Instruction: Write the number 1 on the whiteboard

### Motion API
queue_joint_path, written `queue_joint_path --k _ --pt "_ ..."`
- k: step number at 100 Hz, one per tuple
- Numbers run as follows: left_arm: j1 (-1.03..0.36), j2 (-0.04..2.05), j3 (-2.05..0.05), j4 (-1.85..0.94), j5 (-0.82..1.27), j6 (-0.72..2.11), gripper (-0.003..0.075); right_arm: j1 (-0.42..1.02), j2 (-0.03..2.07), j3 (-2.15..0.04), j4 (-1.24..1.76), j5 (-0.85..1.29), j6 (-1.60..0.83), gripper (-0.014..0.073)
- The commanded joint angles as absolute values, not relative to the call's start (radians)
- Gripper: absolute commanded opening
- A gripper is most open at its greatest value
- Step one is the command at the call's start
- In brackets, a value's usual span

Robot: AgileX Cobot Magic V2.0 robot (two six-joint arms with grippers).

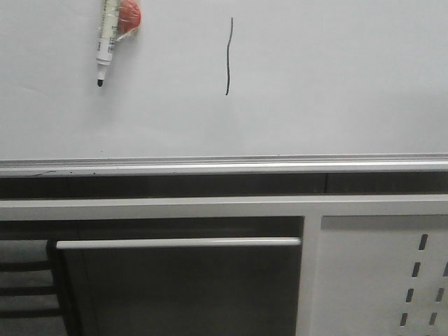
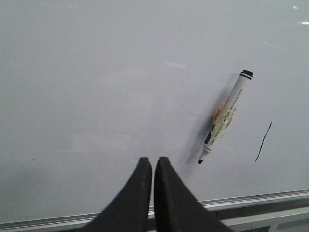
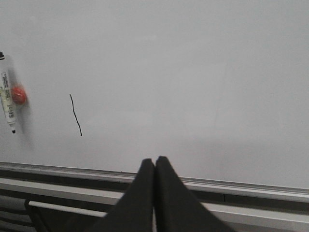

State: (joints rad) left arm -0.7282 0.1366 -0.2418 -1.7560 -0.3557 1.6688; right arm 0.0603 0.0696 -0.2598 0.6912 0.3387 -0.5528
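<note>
1. the large smooth pale grey-white whiteboard (image 1: 336,84) fills the upper part of the front view, with its silver metal bottom rail (image 1: 224,165) running across below it.
2. the number 1 (image 1: 228,56), a thin, slightly wavy black vertical marker stroke, sits on the board near the middle of the front view, well above the rail.
3. to the left of the stroke, apart from it, a white marker pen with a black tip (image 1: 106,40) hangs against the board, tip pointing down; a round red-orange piece (image 1: 130,18) sits just behind its upper body, touching it.
4. my left claw (image 2: 153,164) has its two black fingers nearly together, tips slightly apart, with nothing between them. it hovers in front of the board, clear of the pen (image 2: 225,117) and the stroke (image 2: 263,141).
5. my right claw (image 3: 154,163) is pinched closed on nothing, fingers meeting at the tips, above the rail (image 3: 231,186); the stroke (image 3: 75,114) and the pen (image 3: 7,102) lie well off to one side.
6. below the rail in the front view there is a white perforated metal panel (image 1: 392,280) at the lower right and a pale horizontal bar (image 1: 178,243) across a dark opening.
</note>
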Motion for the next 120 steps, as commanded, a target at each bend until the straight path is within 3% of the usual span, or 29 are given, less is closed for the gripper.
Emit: queue_joint_path --k 1,70,92,120 --pt "-0.729 0.148 -0.266 -1.741 -0.331 1.665 -0.0020 0.058 0.079 -0.285 0.709 0.272 -0.553 -0.0070" --pt "-0.729 0.148 -0.266 -1.705 -0.354 1.651 -0.0020 0.058 0.079 -0.285 0.709 0.272 -0.553 -0.0070" --pt "-0.564 0.159 -0.205 -0.979 -0.376 0.967 -0.0020 0.058 0.079 -0.285 0.709 0.272 -0.553 -0.0070" --pt "-0.234 0.098 -0.138 -0.195 -0.006 0.166 -0.0020 0.058 0.079 -0.285 0.709 0.272 -0.553 -0.0070"
